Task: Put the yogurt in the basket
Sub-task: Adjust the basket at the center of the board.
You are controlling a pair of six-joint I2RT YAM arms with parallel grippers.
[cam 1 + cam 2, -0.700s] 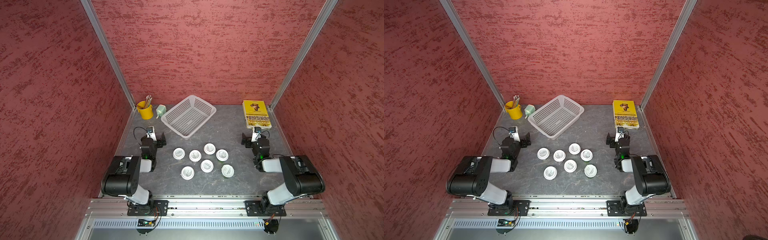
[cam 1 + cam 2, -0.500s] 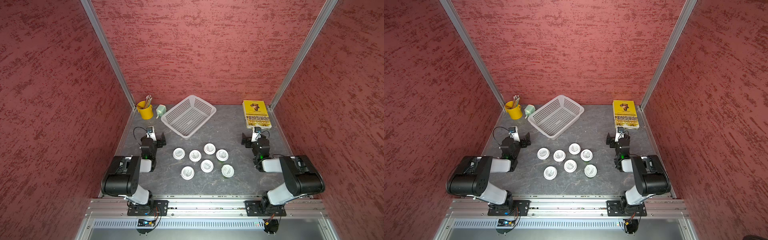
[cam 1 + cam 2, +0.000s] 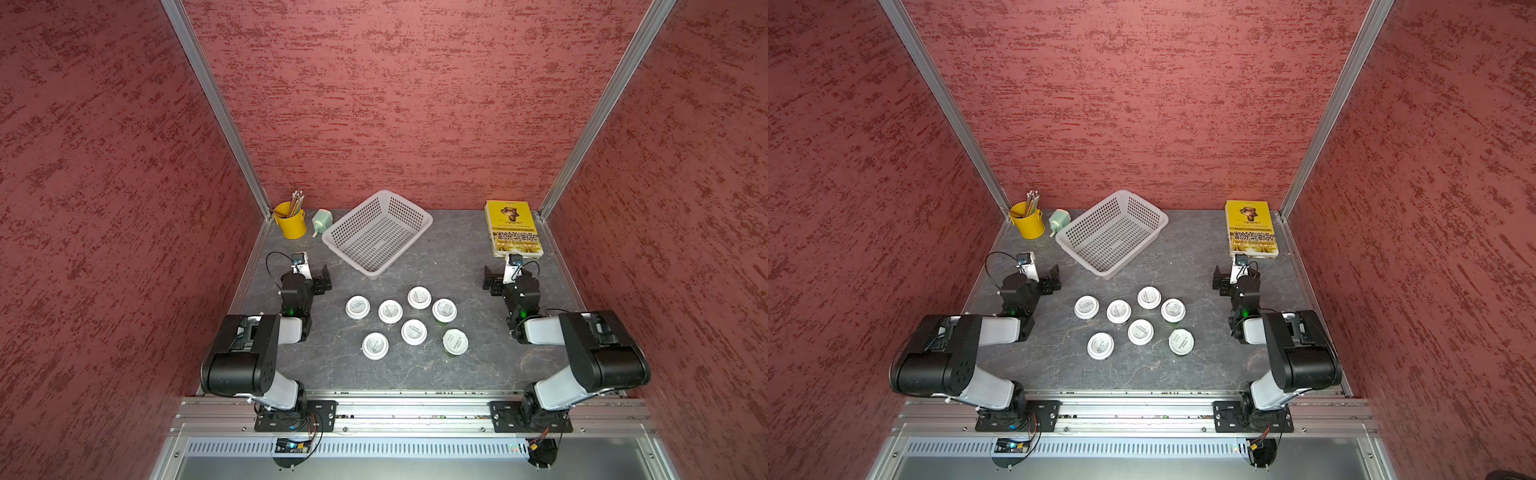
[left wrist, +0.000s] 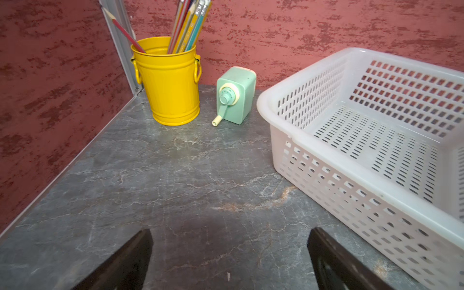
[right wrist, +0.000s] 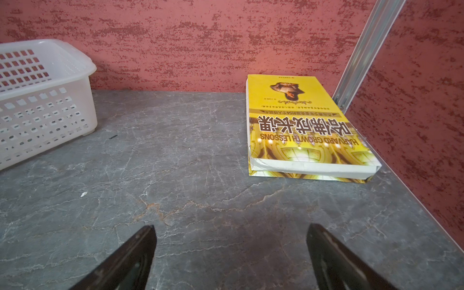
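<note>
I have both arms folded low, elbows tucked back near the front rail and forearms stretched forward along the two sides of the dark grey marbled tabletop (image 3: 457, 266). My left gripper (image 4: 229, 230) hangs just above the surface with its two dark fingers spread wide and nothing between them. It faces the back left corner, where a yellow metal bucket full of pencils (image 4: 173, 82) stands just beside a mint-green crank pencil sharpener (image 4: 236, 95). The shallow pale white perforated plastic basket (image 3: 376, 241) sits beside this claw, turned at an angle to the back wall, and nothing is in it. My right gripper (image 5: 231, 226) is posed the same way on the other side, low, level and spread wide on nothing. It points at a yellow paperback book (image 5: 301, 125) lying flat in the back right corner (its title reads upside down from where I look). The seven small white-lidded yogurt cups (image 3: 414, 331) stand upright in a loose cluster on the tabletop between my two forearms, in front of the basket and apart from it. Neither claw touches a cup, and in both top views each wrist lies well out to the side of the cluster.
</note>
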